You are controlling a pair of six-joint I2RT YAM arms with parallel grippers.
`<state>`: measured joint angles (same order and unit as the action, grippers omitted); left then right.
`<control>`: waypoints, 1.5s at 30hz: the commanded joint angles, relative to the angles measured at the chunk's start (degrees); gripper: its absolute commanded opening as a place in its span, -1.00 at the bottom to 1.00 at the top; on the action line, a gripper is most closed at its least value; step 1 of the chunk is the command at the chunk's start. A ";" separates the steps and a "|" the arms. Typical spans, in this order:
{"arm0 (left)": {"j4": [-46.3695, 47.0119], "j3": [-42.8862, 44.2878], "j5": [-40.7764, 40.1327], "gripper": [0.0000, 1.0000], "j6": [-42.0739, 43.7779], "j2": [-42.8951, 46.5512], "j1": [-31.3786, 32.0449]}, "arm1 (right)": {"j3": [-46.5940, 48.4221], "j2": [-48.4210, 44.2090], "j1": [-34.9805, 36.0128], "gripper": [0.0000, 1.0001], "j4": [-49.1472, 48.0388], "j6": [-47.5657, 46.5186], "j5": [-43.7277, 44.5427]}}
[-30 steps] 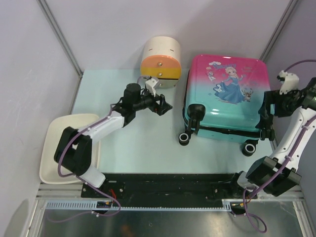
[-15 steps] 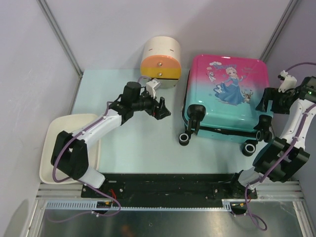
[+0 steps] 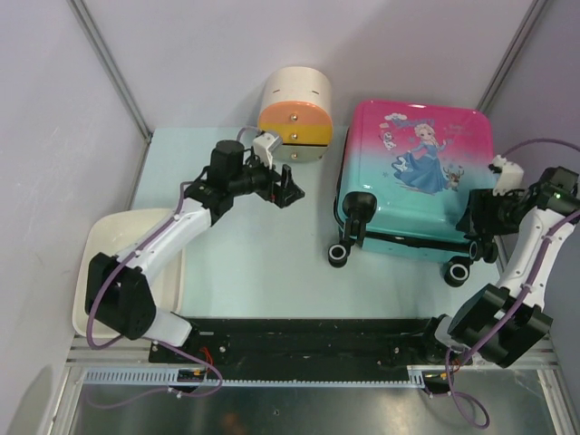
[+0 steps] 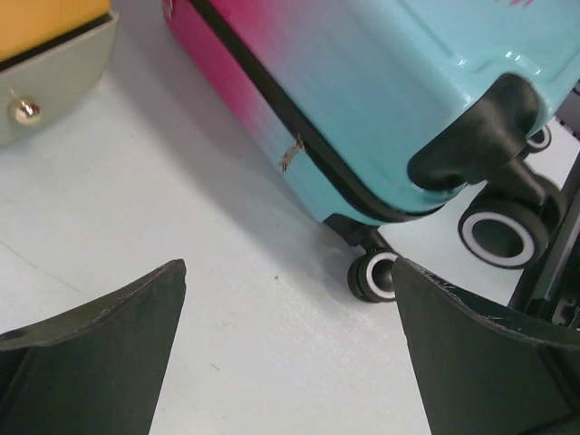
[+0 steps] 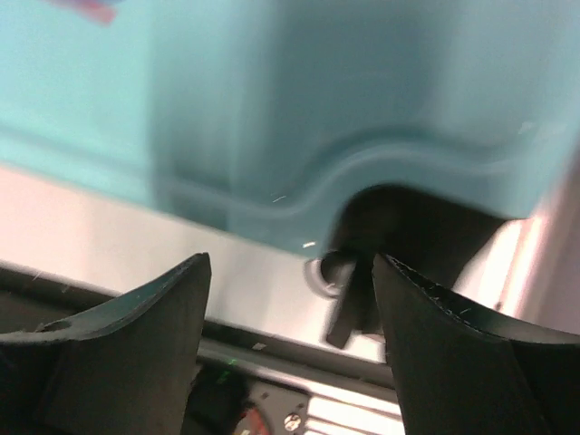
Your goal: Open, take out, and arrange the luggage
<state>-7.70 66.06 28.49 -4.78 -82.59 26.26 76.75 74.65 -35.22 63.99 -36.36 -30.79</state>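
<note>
The luggage lies shut and flat at the right of the table, princess print up, its black wheels toward the near edge. My left gripper hovers open to its left, fingers pointing at the shell's side. The left wrist view shows the teal-pink shell, its zip line with a small pull and a wheel beyond my empty gripper. My right gripper is open at the near right corner. The right wrist view has the teal shell and black wheel housing just past my gripper.
A cream cylindrical box with orange-yellow drawers stands behind the left gripper, close to the luggage's left side. A white tray sits at the table's left edge. A black rail runs along the near edge. Grey walls enclose the back and sides.
My left gripper drew back a little, left and away toward the cream box. My right gripper swung toward the near edge, down to the luggage's near right wheel corner, jaws slightly narrower.
</note>
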 commanded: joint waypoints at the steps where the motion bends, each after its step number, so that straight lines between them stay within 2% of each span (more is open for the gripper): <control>1: 0.23 6.09 2.26 1.00 -2.77 -0.64 0.02 | -4.58 -1.43 2.00 0.52 21.69 -5.03 -8.31; 5: 0.23 10.13 3.68 0.99 -5.42 -4.68 0.98 | -6.34 -5.12 6.82 0.49 22.76 -6.44 -9.99; 11: 0.23 14.18 3.24 0.99 -5.07 -8.11 4.05 | -7.05 -12.50 18.95 0.53 21.72 -6.19 -9.82; 14: 0.23 14.88 2.71 1.00 -5.42 -9.17 5.11 | -6.35 -15.49 19.49 0.64 16.18 -1.18 -7.72; 15: 0.23 14.97 2.28 1.00 -5.51 -9.17 5.29 | -5.05 -16.02 19.49 0.74 14.78 0.05 -6.75; 17: 0.23 14.62 1.66 1.00 -5.25 -8.91 5.90 | -3.20 -16.47 19.40 0.82 9.77 5.22 -0.53; 19: 0.23 14.10 1.31 0.99 -4.98 -7.95 5.99 | -0.91 -16.38 18.79 0.89 6.07 8.13 8.92; 22: 0.32 12.52 0.43 0.99 -4.02 -6.71 6.08 | -0.02 -16.03 15.46 0.92 5.62 6.93 16.78; 26: 0.32 10.93 0.16 1.00 -3.49 -5.40 6.08 | -0.20 -14.54 5.45 0.96 6.94 1.04 17.08; 27: 0.32 10.84 0.16 1.00 -3.57 -5.48 6.08 | -0.20 -12.36 0.82 0.96 7.12 0.16 16.64; 29: 0.32 10.67 0.25 1.00 -3.66 -5.57 6.26 | -0.37 -9.89 -3.86 0.99 6.59 -1.95 15.50; 36: 0.32 10.05 0.16 0.99 -2.78 -5.22 6.26 | -0.55 -0.83 -5.91 1.00 4.66 -1.53 10.93; 40: 0.15 9.44 -0.63 1.00 -2.08 -5.13 6.26 | -2.12 2.07 -5.38 0.89 2.20 -1.78 12.68; 44: 0.32 9.61 -0.54 0.96 -2.25 -6.00 6.26 | -4.24 2.34 -4.59 0.40 3.94 -4.68 12.24; 45: 0.32 9.70 -0.45 0.96 -2.34 -6.18 6.26 | -5.28 1.90 -4.16 0.37 4.65 -5.38 11.81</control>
<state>-8.10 75.68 28.32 -8.40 -90.61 32.25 73.41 76.82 -40.42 67.46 -38.48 -18.35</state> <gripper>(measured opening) 0.989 0.737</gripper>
